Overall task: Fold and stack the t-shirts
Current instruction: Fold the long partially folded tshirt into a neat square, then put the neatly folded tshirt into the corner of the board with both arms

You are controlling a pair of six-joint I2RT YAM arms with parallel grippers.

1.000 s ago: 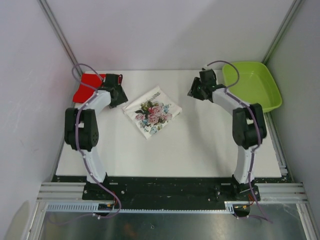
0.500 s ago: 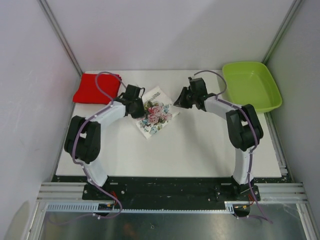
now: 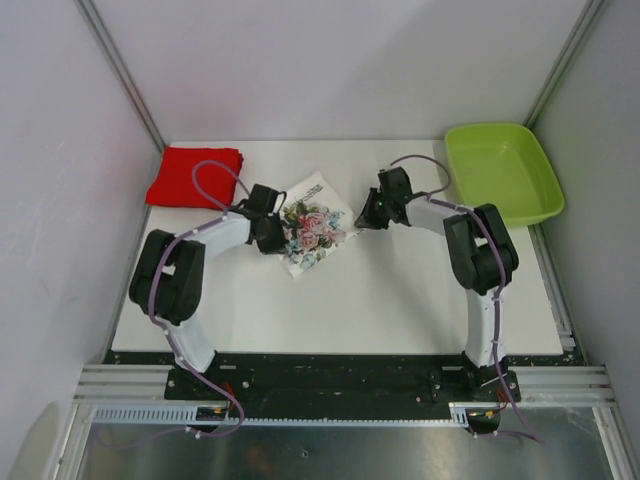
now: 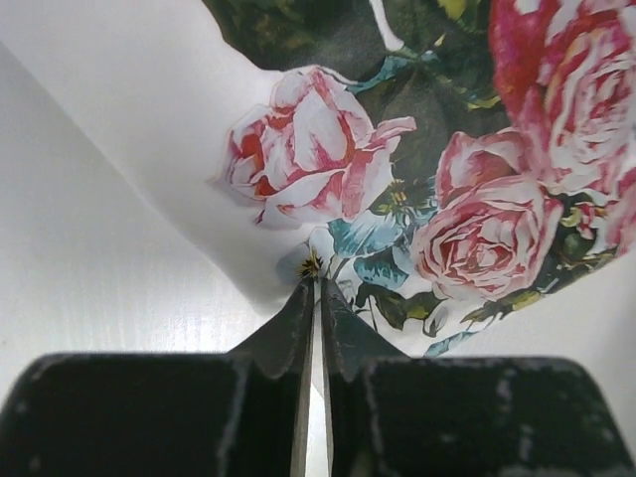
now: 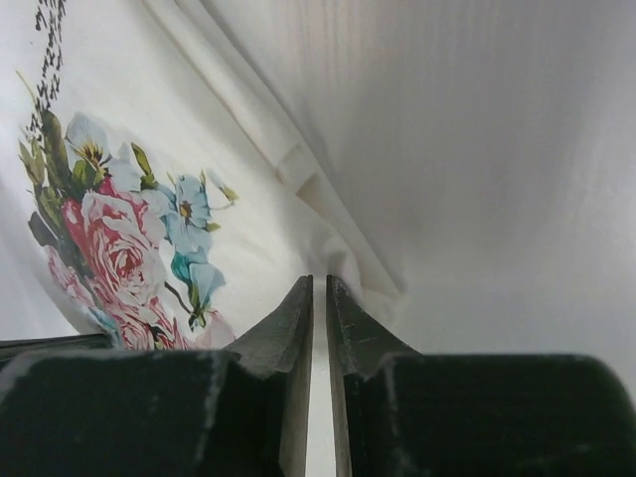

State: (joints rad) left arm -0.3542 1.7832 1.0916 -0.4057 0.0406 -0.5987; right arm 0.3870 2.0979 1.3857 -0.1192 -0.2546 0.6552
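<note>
The white t-shirt [image 3: 318,240] lies folded as a small square in the middle of the table, its rose print [image 4: 477,229] facing up. My left gripper [image 3: 272,232] is at its left edge, jaws closed to a thin slit on the cloth [image 4: 318,285]. My right gripper [image 3: 364,220] is at its right corner, jaws pinched on the white hem [image 5: 319,281], with the print [image 5: 109,238] to the left of it. The red t-shirt [image 3: 195,177] lies folded at the back left corner, apart from both grippers.
A lime-green plastic tray [image 3: 500,165] stands at the back right corner. White walls and metal frame posts close in the table at the left, back and right. The arm bases sit on the black rail at the near edge.
Both arms have swung inward from the back corners to the white t-shirt. The left gripper has left the red t-shirt. Both grippers have lowered onto opposite edges of the white shirt.
</note>
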